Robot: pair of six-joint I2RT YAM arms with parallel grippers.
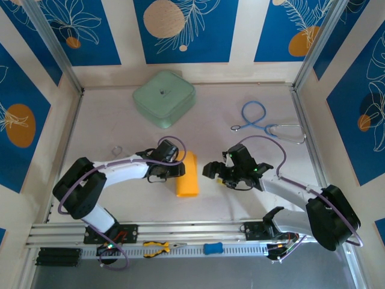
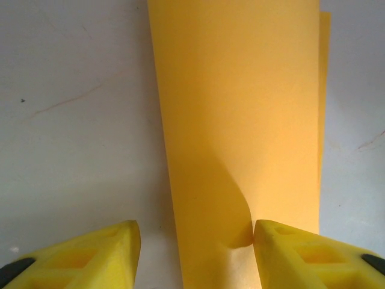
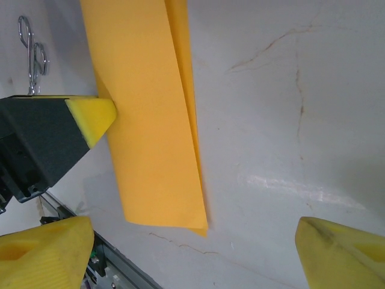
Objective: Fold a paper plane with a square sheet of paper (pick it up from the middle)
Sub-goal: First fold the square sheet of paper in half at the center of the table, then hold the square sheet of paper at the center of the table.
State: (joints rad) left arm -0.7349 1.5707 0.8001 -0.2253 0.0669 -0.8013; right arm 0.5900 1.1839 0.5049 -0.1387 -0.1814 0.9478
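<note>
square sheet of paper [image 1: 187, 179] lies folded double on the table [image 1: 114, 123]; left end effector [image 1: 175, 171], fingers apart, straddles its edge; right end effector [image 1: 214, 171] gapes beside. next likely needs a corner fold.

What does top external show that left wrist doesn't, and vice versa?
Top external adds: the mint-green case at the back, a blue cord, yellow-handled pliers on the front rail, and the right claw, open, just right of the orange-yellow paper. Left wrist adds: the paper buckling up where one yellow fingertip presses it, and a second layer showing along one long edge. Both: the folded paper flat on the table, left claw open at it.
</note>
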